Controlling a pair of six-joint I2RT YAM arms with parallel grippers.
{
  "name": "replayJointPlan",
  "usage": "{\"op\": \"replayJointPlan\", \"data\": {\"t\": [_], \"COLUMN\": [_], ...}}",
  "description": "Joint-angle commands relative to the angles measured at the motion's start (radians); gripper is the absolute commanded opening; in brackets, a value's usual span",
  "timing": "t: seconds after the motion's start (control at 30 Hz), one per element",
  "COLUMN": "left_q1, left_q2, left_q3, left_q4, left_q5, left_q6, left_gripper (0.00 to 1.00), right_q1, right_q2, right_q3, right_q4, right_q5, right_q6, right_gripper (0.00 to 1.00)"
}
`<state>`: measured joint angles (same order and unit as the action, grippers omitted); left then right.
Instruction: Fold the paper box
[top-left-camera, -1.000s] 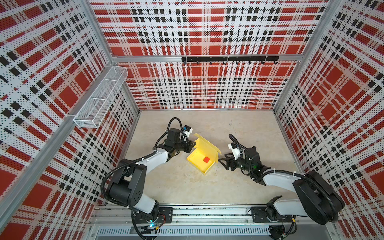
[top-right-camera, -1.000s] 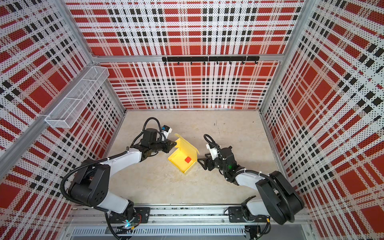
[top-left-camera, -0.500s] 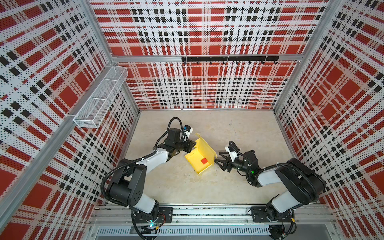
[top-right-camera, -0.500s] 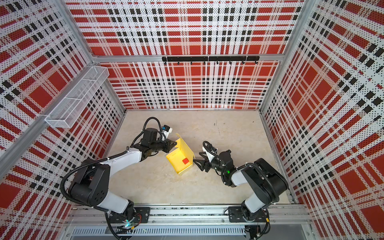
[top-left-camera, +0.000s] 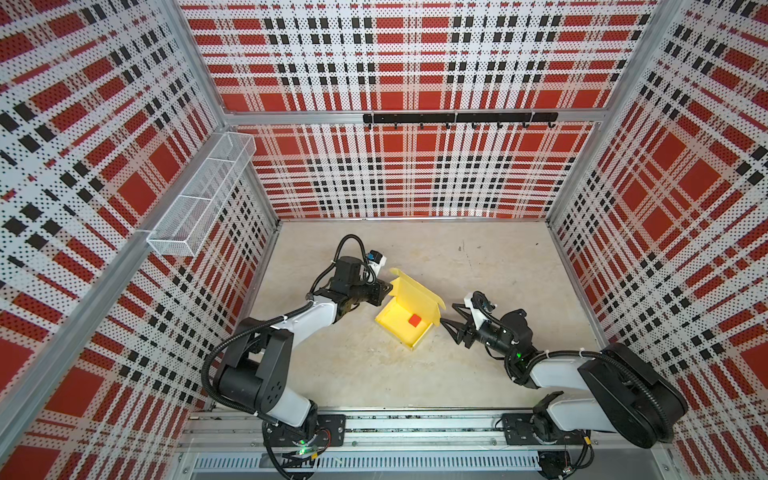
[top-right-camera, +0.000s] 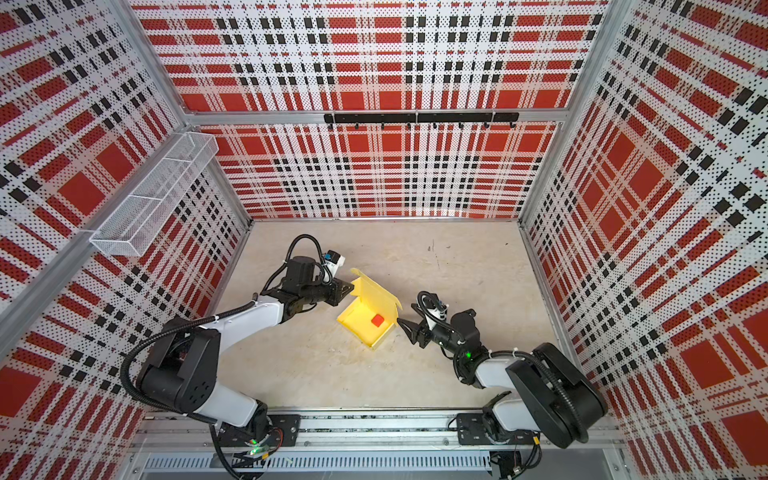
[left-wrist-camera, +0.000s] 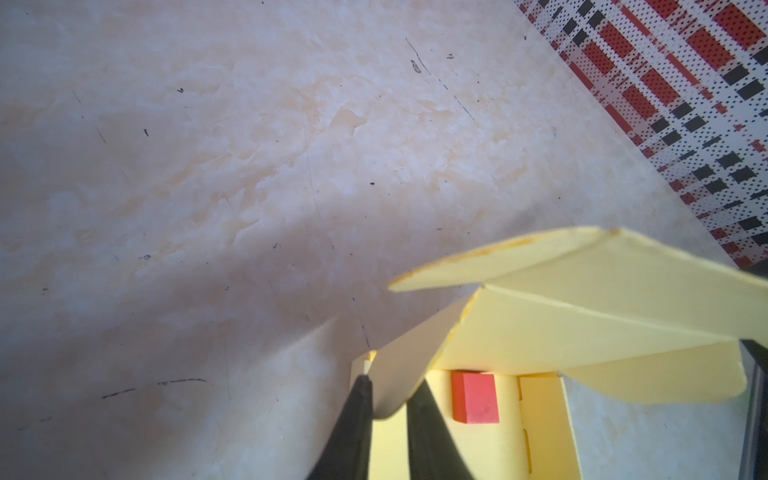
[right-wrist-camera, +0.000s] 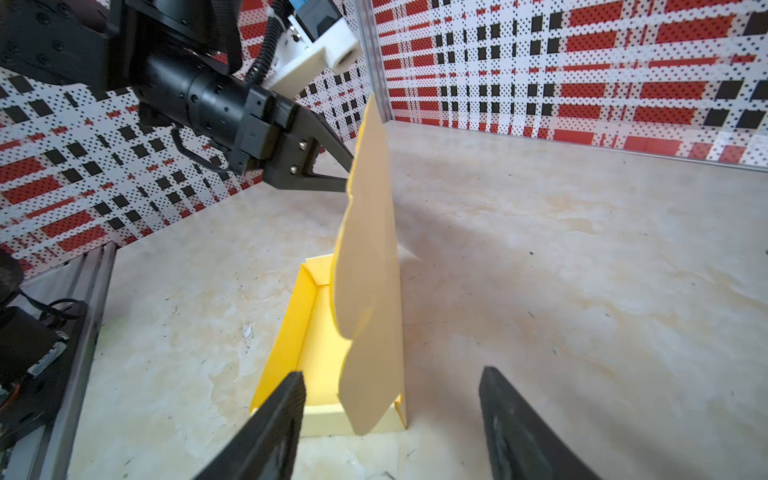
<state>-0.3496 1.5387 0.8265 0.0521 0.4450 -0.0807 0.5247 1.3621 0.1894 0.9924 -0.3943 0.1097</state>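
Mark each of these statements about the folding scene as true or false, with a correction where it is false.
1. The left gripper is shut on part of the paper box. True.
2. The right gripper is clamped on the box. False: its jaws stand apart beside the box and hold nothing.
3. A small red square lies inside the box. True.
4. The lid is folded down flat over the box. False: it stands up, and the box is open.
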Motion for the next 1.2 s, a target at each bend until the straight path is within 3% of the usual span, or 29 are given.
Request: {"op": "replayJointPlan", "data": {"t": [0.0,0.17,0.3,0.53,0.73,1.17], "left_q1": [-0.006,-0.005,0.001,0.003,-0.011,-0.042], "left_q2": [-0.008,-0.022,-0.02,-0.011,-0.003,0.014], "left_q3": [0.01,0.013,0.003,0.005,0.011,-0.001], "left_q4": [0.012,0.008,0.008,0.014,0.014,0.022], "left_q5": [0.011,0.01,0.004,0.009,0.016,0.021], "left_q6": [0.002,0.002,0.001,-0.003,-0.005,-0.016], "left_gripper": [0.2,0.2,0.2,0.2,0.19,0.14], "right_q1": [-0.002,-0.056,-0.068,-0.067,0.003,0.079], "right_q2": [0.027,0.017,0.007,0.091,0.151,0.199], "right_q3": [0.041,0.012,0.0,0.074,0.129,0.129], "right_q4": [-0.007,0.087,0.045,0.021,-0.003,0.03], "right_q5": [-0.011,-0.03,0.006,-0.052,-0.109,-0.103], "right_q6": [-0.06,-0.006,-0.032,-0.064,-0.088,-0.135], "right_gripper": [0.67,0.63,0.61,0.61,0.6,0.61]}}
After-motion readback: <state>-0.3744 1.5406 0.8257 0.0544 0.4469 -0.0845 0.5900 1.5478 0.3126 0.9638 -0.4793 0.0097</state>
